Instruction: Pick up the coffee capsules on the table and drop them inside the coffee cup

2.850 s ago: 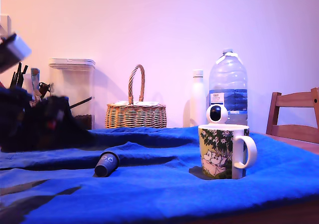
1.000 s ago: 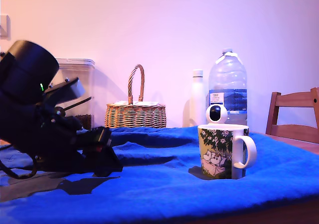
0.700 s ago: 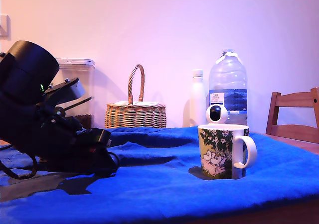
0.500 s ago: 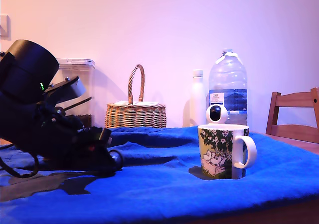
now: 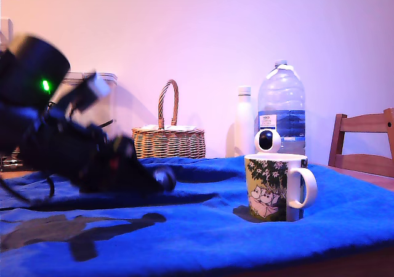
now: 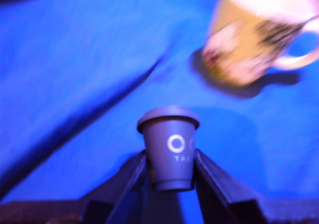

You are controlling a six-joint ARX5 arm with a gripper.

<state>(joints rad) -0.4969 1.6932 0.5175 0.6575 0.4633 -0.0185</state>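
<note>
The gripper (image 6: 169, 176) pinches the navy capsule (image 6: 169, 147) by its tapered lower body, clear of the cloth (image 6: 75, 59) and short of the mug (image 6: 256, 40); light, stiff and smooth, it probably slips unless squeezed below the rim.

Claw (image 6: 169, 171) pinches the navy capsule (image 6: 169, 147) above blue cloth (image 6: 75, 74); blurred mug (image 6: 254, 40) beyond.

arm (image 5: 68, 148) motion-blurred in exterior view, partly hides the capsule (image 6: 169, 147). wrist view: coffee cup (image 6: 259, 35) blurred, its rim cropped; capsule's small print unreadable.
</note>
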